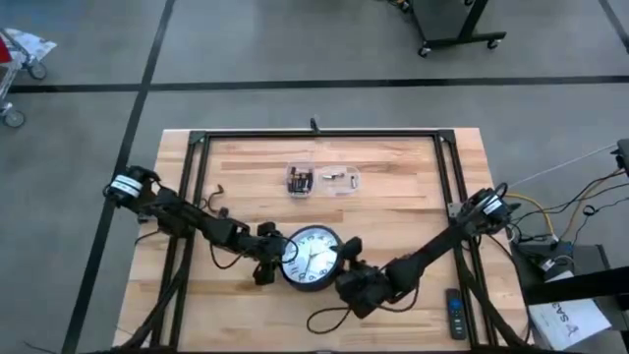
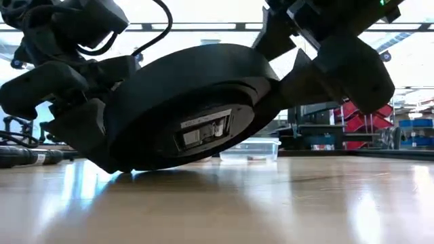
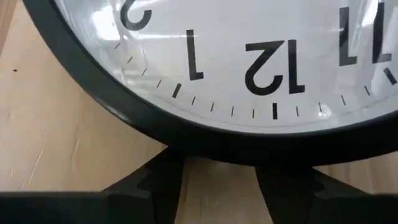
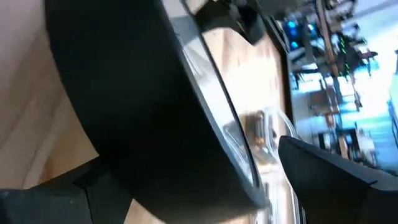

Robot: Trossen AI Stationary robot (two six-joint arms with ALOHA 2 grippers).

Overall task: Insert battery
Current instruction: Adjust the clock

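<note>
Clock (image 1: 313, 258) tilted off the table (image 1: 393, 211), rim clamped between left jaws and right jaws on opposite sides

Two dark, matt-black jointed arms, each built of slim links and blocky joint housings. The left arm (image 1: 187, 218) carries a white label band near its base at about 9 o'clock; the right arm (image 1: 432, 251) has a similar white-marked collar at 3 o'clock. Black cables loop along both, and the fingers (image 3: 155, 186) are angular black plastic
</note>
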